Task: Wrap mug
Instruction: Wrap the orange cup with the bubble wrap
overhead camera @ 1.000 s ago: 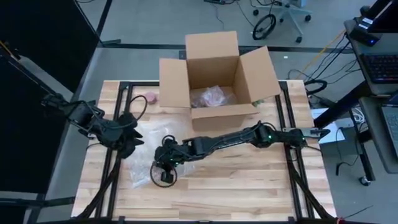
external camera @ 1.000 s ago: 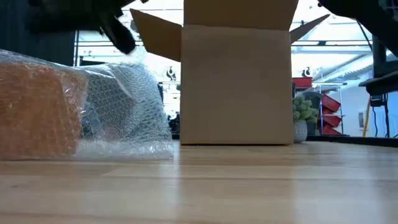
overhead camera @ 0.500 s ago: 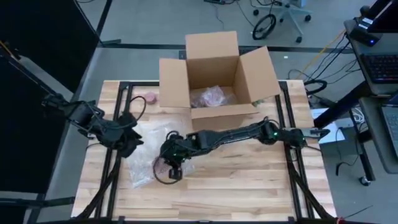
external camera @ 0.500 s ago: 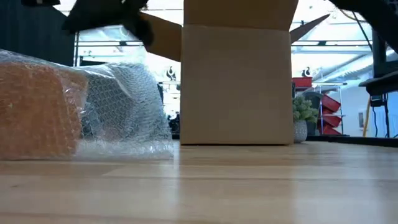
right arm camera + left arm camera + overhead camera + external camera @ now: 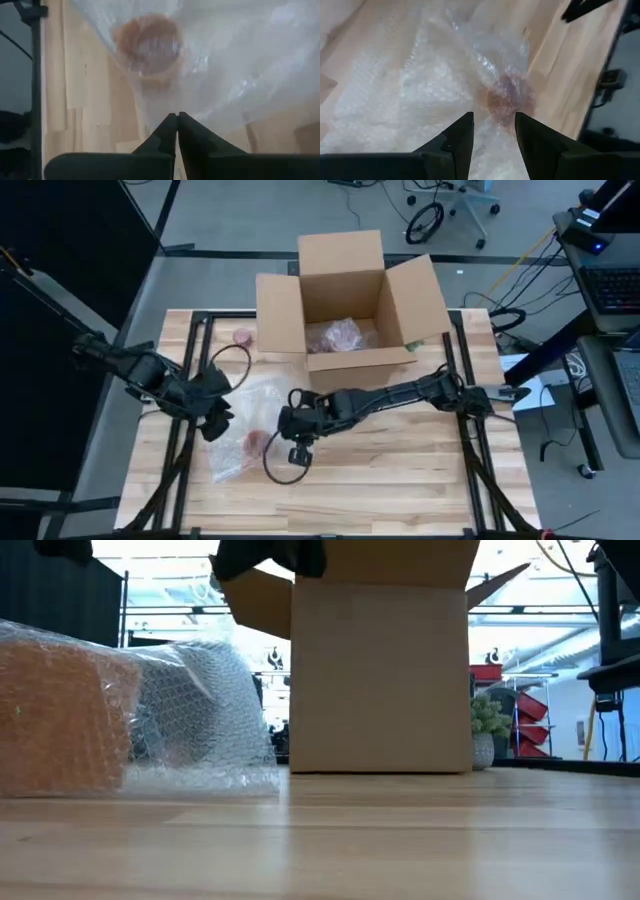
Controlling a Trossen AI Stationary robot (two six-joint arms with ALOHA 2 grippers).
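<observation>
Pinching bubble wrap (image 5: 245,430) edge, my right tool (image 5: 297,438) clenched at mug's (image 5: 256,443) 3 o'clock; my left tool (image 5: 217,420) released, 10 o'clock, over wrap

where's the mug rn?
High view: the mug lies under the bubble wrap on the table's left half, between the left hand and right hand.

Wooden table (image 5: 400,480): box (image 5: 345,305), seemingly bubble wrap (image 5: 240,435)

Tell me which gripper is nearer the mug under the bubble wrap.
Right. In the high view the right gripper, fingers shut, sits just beside the mug at the edge of the bubble wrap. The left gripper, fingers open, hangs over the sheet's far side.
</observation>
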